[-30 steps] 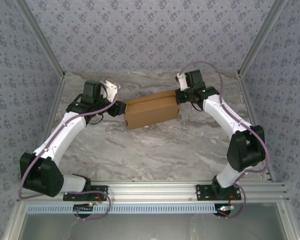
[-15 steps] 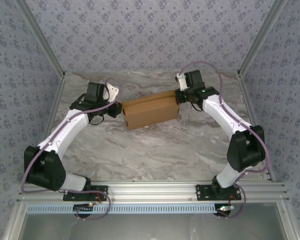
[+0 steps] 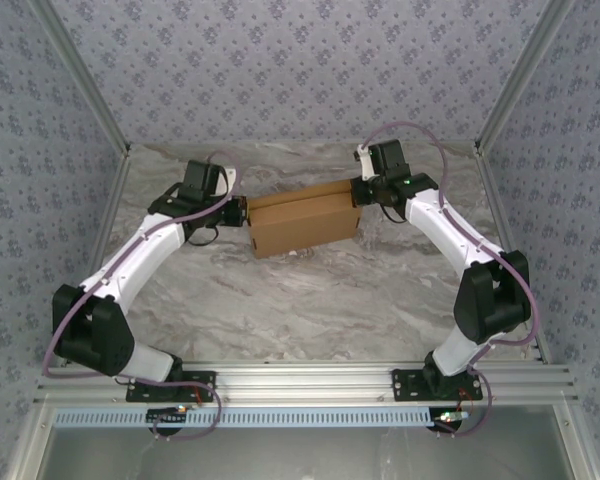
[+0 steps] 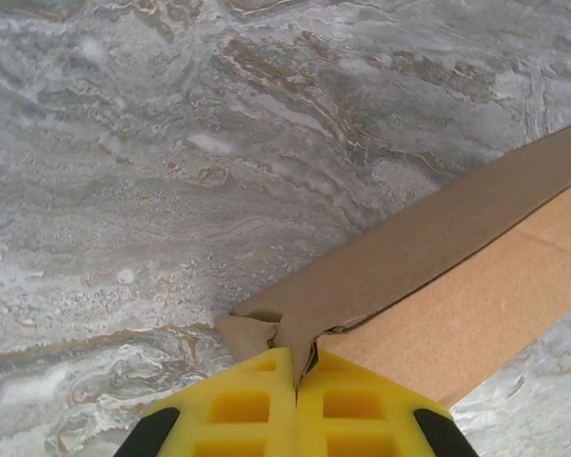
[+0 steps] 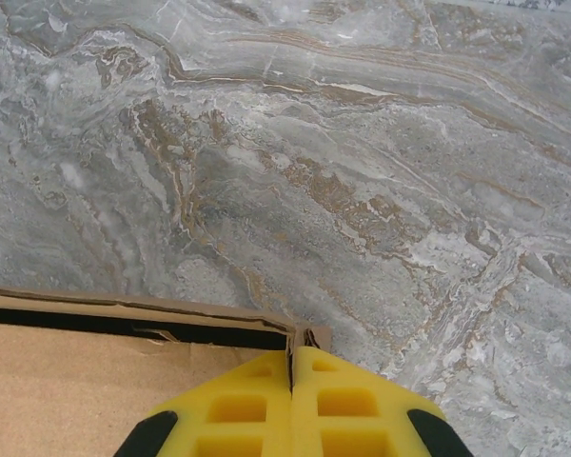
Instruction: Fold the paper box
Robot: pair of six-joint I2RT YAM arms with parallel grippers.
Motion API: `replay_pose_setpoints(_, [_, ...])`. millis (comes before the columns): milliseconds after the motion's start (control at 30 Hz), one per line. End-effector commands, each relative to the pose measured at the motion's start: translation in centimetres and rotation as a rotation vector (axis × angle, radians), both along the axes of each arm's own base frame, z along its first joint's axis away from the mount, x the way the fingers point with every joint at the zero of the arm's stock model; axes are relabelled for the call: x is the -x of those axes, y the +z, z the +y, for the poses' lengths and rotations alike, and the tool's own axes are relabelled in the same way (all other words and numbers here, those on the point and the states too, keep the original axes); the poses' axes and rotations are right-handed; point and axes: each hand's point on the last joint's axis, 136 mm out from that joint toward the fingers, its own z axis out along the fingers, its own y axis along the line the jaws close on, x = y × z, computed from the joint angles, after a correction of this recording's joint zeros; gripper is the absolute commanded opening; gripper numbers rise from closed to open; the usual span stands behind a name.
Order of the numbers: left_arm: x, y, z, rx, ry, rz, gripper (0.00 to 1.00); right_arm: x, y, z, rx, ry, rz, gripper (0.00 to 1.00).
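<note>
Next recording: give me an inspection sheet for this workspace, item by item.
Surface: grey marbled table, flat.
Job's things: paper box, brown, folded into a shallow box shape, lying between the arms.
Clutter: nothing seen.
Grippers: left gripper and right gripper each pinch cardboard at a box end, jaws shut.
Cables: purple cables run along both arms, off the box.
Surroundings: patterned walls, aluminium frame.

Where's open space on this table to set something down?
Widest: bare table between the paper box and near rail. A narrower strip lies behind the box. Crowded at its ends, where left fingers and right fingers pinch it.
</note>
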Motion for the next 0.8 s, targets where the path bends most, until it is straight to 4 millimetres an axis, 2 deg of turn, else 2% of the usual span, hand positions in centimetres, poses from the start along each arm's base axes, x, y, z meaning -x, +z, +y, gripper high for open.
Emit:
replay_pose_setpoints(0, [-0.3,1.0,-1.0,0.084,0.081,0.043,0.01,2.2,-2.0,0.8,-0.016,-0.007,0.126,0.02])
replay_pose_setpoints(267, [-0.6,1.5,-1.1,0.155,0.167,0.035,0.00,2.3,-2.1,1.3,-0.024,-0.022,0.136,0.02])
replay_pose_setpoints(533, [-0.5,0.7,-0.3,0.151,0.245,0.020,0.00,2.5,-3.1,1.0,-0.005,-0.023,0.148,0.02])
replay_pose_setpoints(767, [0.2,-0.9,-0.1,0.095,0.300,-0.014,0.00,2.8,-3.8,0.8,0.000,-0.026,0.136,0.02])
